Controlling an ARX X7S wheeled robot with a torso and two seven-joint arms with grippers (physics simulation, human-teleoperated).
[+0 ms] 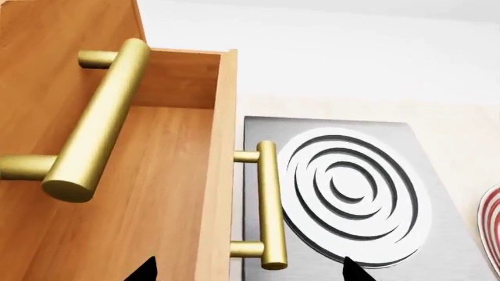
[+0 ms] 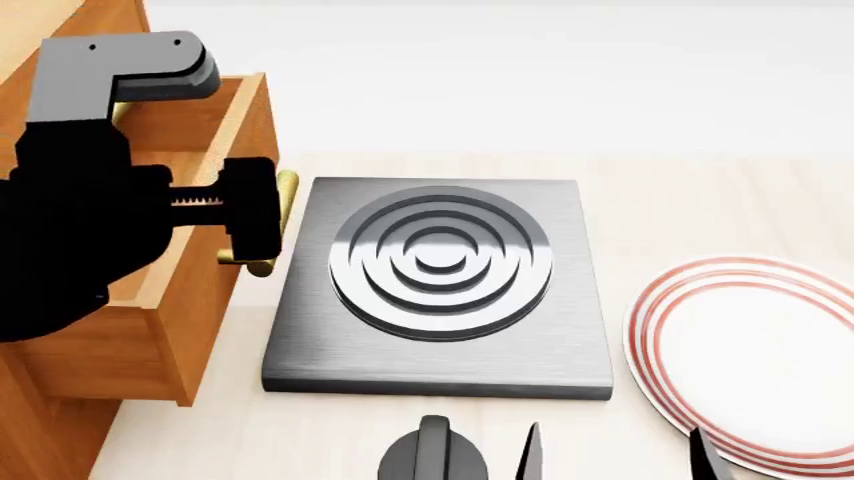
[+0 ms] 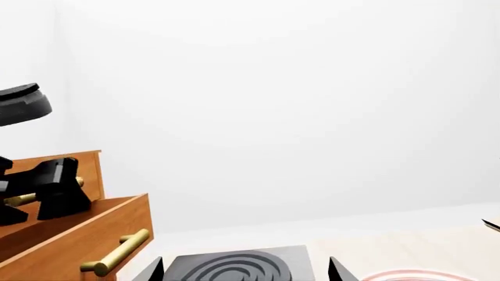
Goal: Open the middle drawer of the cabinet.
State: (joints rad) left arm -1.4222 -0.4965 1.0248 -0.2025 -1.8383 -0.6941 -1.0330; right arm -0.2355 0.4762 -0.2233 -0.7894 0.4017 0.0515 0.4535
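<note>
1. Cabinet (image 2: 40, 420) at far left of head view, orange-brown wood, standing on pale surface (image 2: 694, 120).
2. Middle drawer (image 2: 200, 300) pulled well out from cabinet face; paler box sides visible, open top showing in head view.
3. Brass handle (image 2: 267, 225) of middle drawer on its front, facing burner; mostly hidden behind left claw in head view.
4. Left wrist view: middle drawer handle (image 1: 270, 205) seen edge-on beside drawer front (image 1: 219, 175); top handle (image 1: 98, 117) large in near foreground.
5. Left claw (image 2: 247, 205) above middle drawer handle; one black finger (image 2: 251, 205) in front of bar. Jaws apart in left wrist view, tips at frame edge either side of drawer front; nothing clearly gripped. Contact with bar: cannot tell.
6. Right claw (image 2: 614, 455) low at bottom of head view, jaws spread, holding nothing, above front edge of surface.
7. Grey burner plate (image 2: 441, 290) with concentric rings just right of drawer; drawer handle close to its left edge.
8. Red-rimmed white plate (image 2: 667, 300) right of burner, apart from it.
9. Black knob (image 2: 434, 455) near burner's front edge.
</note>
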